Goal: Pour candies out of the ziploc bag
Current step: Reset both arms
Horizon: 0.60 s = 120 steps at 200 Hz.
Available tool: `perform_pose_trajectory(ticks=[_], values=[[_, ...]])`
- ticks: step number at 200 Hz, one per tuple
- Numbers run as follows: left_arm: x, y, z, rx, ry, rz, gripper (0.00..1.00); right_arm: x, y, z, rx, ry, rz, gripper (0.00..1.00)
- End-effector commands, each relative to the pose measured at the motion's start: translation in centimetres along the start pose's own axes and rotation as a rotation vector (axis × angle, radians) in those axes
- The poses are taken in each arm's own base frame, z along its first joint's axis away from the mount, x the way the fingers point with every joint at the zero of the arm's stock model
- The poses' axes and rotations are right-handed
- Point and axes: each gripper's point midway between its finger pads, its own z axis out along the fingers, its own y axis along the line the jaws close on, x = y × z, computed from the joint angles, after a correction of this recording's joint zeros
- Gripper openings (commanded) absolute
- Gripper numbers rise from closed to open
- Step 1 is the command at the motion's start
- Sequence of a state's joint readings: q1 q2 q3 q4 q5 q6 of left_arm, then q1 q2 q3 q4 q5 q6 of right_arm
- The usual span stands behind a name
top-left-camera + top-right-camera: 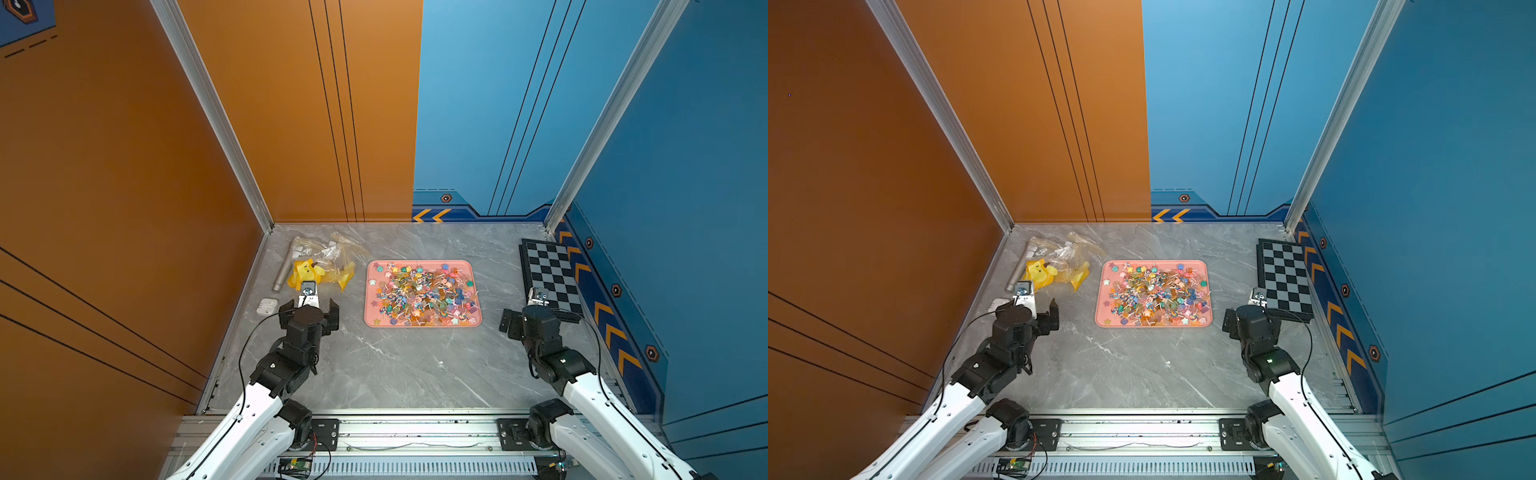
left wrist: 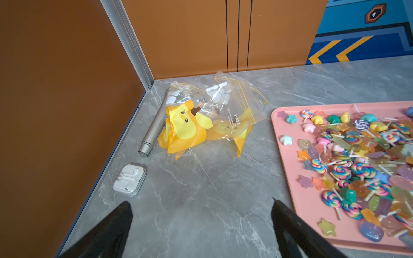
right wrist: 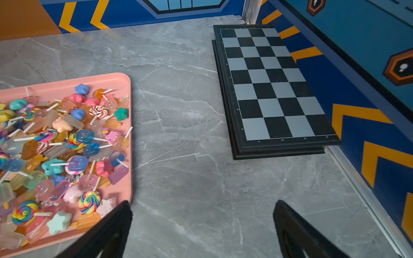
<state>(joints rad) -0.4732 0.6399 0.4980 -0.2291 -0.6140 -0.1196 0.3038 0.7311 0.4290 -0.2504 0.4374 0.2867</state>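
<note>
The candies [image 1: 422, 293] covered the tray [image 1: 368, 299]; pouring looked done. The left hand [image 2: 200, 202] and right hand [image 3: 202, 202] gaped wide, empty; next seemed only pulling clear.

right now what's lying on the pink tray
Candies cover most of the pink tray: swirl lollipops on white sticks, stars and translucent jelly-like pieces, heaped toward the middle. Only a bare strip along the rim shows; the tray floor and any pieces under the heap are hidden.

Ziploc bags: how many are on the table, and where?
3 ziploc bags, I think, piled overlapping by the far left corner: one with white parts over the metal cylinder, another with white parts behind, one around the yellow duck. More may be hidden.
</note>
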Motion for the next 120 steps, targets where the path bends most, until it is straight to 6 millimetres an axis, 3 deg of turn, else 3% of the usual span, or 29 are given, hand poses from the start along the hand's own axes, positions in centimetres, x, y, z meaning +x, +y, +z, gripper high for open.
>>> perform_pose_trajectory(ticks=[1, 59, 120], values=[[0.8, 0.9, -0.3, -0.078, -0.018, 0.041, 0.98, -1.5, -1.0, -0.6, 0.075, -0.092, -0.046, 1.00], [2.9, 1.2, -0.5, -0.156, -0.011, 0.111, 0.98, -0.9, 0.1, -1.4, 0.072, -0.148, -0.174, 1.00], [4.2, 1.7, -1.0, -0.213, -0.021, 0.179, 0.98, 2.0, 0.7, -1.1, 0.094, -0.160, -0.251, 1.00]])
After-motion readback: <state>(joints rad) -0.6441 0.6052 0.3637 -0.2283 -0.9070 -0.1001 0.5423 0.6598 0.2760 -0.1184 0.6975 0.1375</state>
